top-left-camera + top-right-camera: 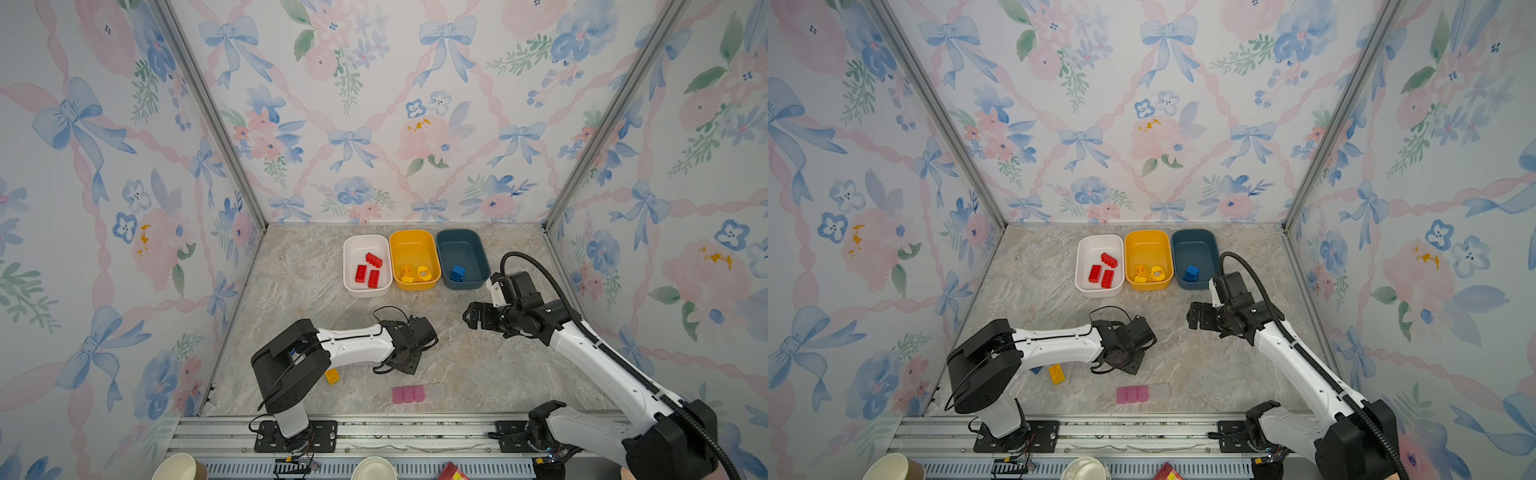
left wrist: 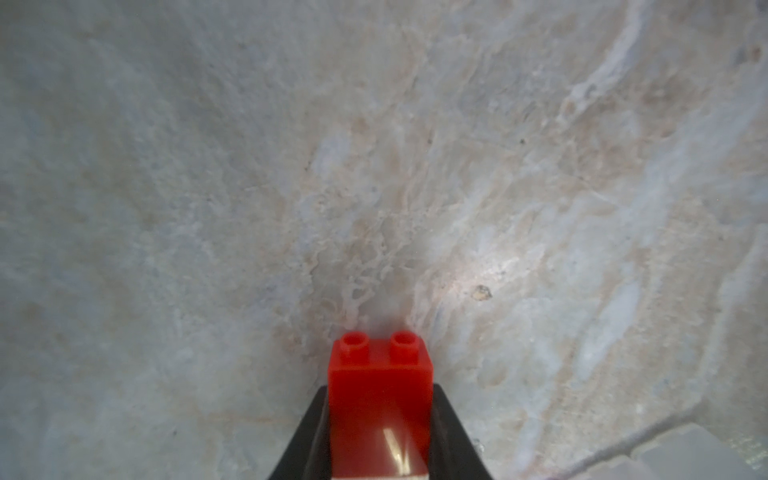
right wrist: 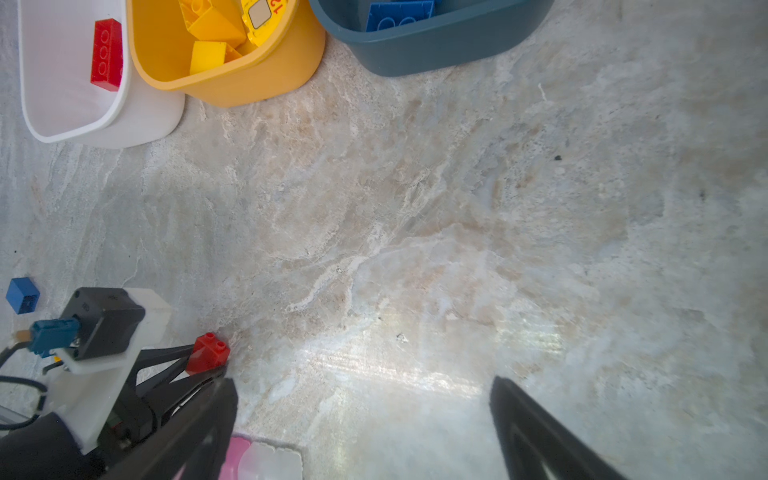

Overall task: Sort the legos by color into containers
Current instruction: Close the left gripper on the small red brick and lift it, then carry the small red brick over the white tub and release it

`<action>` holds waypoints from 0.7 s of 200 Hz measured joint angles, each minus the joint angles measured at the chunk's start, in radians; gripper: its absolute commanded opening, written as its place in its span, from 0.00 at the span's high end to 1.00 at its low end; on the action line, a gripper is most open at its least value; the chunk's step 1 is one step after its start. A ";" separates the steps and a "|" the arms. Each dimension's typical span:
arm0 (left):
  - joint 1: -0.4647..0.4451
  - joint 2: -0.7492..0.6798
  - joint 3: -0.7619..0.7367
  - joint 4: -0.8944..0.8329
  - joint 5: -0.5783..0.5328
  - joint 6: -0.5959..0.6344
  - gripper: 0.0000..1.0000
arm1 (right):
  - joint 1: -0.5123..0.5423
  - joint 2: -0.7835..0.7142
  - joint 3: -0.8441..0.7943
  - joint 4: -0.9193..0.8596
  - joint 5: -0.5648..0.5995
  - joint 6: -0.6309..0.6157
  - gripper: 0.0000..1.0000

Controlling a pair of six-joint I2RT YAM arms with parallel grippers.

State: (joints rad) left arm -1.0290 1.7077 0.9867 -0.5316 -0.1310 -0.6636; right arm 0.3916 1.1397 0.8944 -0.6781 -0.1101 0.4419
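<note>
In the left wrist view my left gripper (image 2: 380, 388) is shut on a small red lego (image 2: 380, 372), one black finger pressed against each side, low over the marble table. The right wrist view shows the same red lego (image 3: 208, 353) between those fingers. My right gripper (image 1: 471, 318) hovers open and empty, right of centre. At the back stand the white container (image 1: 361, 249) with red legos (image 1: 368, 270), the yellow container (image 1: 411, 245) with yellow legos (image 1: 415, 274), and the teal container (image 1: 461, 249) with a blue lego (image 1: 457, 273). A yellow lego (image 1: 332, 375) lies beside the left arm.
A loose blue lego (image 3: 23, 295) sits on the table beyond the left wrist. A pink block strip (image 1: 408, 394) with a clear end lies near the front edge. Two paper cups (image 1: 178, 467) (image 1: 374, 469) stand beyond the front rail. Floral walls close in three sides.
</note>
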 measured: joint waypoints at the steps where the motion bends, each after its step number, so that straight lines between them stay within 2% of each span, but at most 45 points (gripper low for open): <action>1: 0.000 0.000 0.000 0.000 0.000 0.000 0.70 | 0.000 0.000 0.000 0.000 0.000 0.000 0.02; 77: 0.014 -0.035 0.022 -0.031 -0.053 -0.003 0.73 | 0.000 -0.002 -0.005 0.004 -0.015 0.001 0.02; 105: 0.075 -0.079 0.065 -0.043 -0.079 0.001 0.74 | 0.000 -0.003 -0.005 0.011 -0.018 0.001 0.02; 140: 0.197 -0.078 0.167 -0.043 -0.132 0.044 0.74 | 0.000 -0.003 -0.005 0.019 -0.018 0.005 0.02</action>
State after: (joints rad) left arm -0.8318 1.6299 1.1534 -0.5751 -0.2630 -0.6197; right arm 0.3920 1.1366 0.8890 -0.6590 -0.1280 0.4465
